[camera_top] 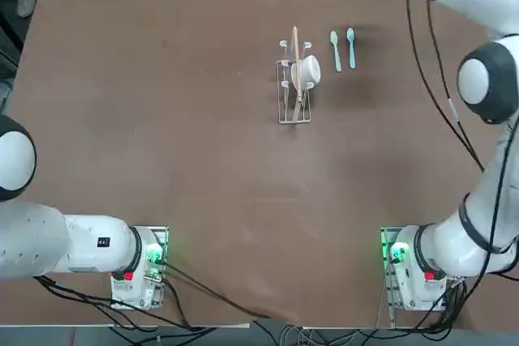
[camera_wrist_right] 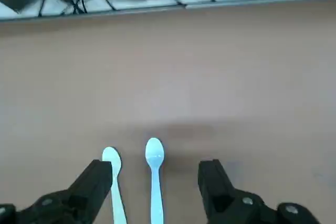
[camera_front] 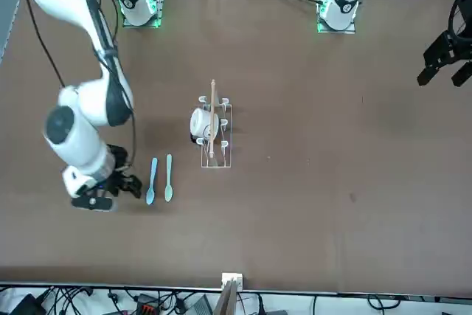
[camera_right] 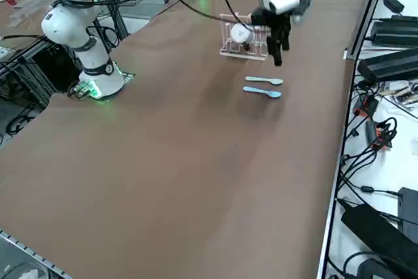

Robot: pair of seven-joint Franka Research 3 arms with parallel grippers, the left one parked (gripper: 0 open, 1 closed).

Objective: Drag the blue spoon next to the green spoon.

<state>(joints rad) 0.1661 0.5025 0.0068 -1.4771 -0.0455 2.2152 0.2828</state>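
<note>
So the blue spoon (camera_top: 351, 48) is lying right beside the green spoon (camera_top: 336, 51), and the right gripper (camera_wrist_right: 155, 174) is hovering above, jaws wide open.

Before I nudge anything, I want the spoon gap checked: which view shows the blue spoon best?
The right wrist view: the blue spoon looms large between the right gripper's open fingers, though its handle end is cut off. Top, front and side views show it whole but small.
</note>
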